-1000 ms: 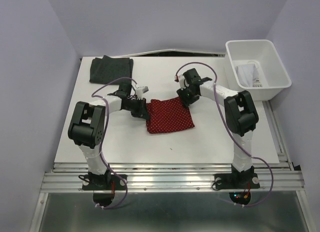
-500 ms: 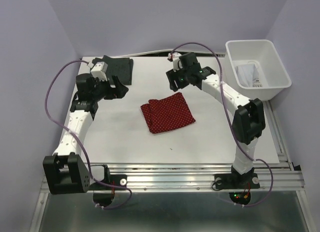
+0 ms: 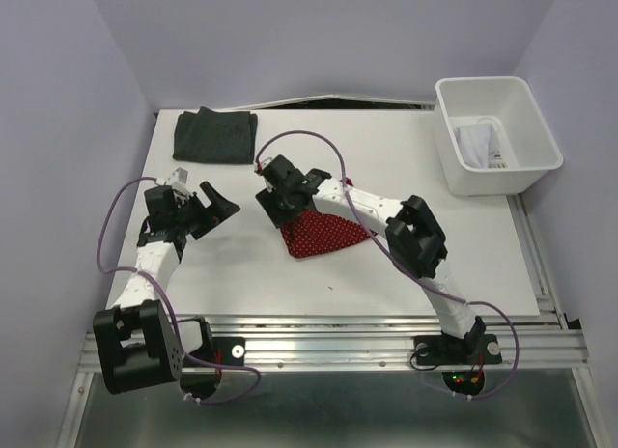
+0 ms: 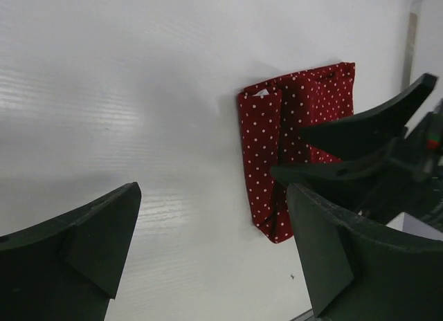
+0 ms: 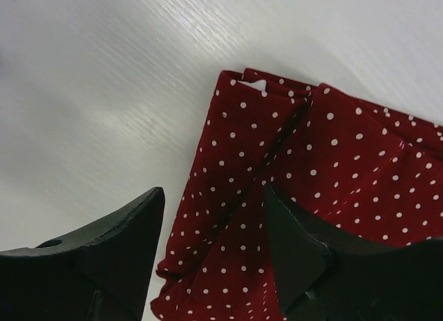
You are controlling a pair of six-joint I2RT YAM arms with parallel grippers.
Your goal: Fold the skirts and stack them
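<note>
I am watching my right gripper [image 5: 213, 191] hanging partly open, gripping nothing, over the folded red skirt [image 5: 332, 176]'s corner, which its arm is hiding from above. My left gripper [image 4: 211, 196] is gaping wide over the worktop [image 4: 138, 72].

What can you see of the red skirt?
The red skirt is soft red cloth with tiny white dots, folded into a rectangle, a narrower flap doubled along one edge, a small white bit at that corner. It lies flat on the table; the open fingers of the right gripper straddle that edge, contact unclear.
</note>
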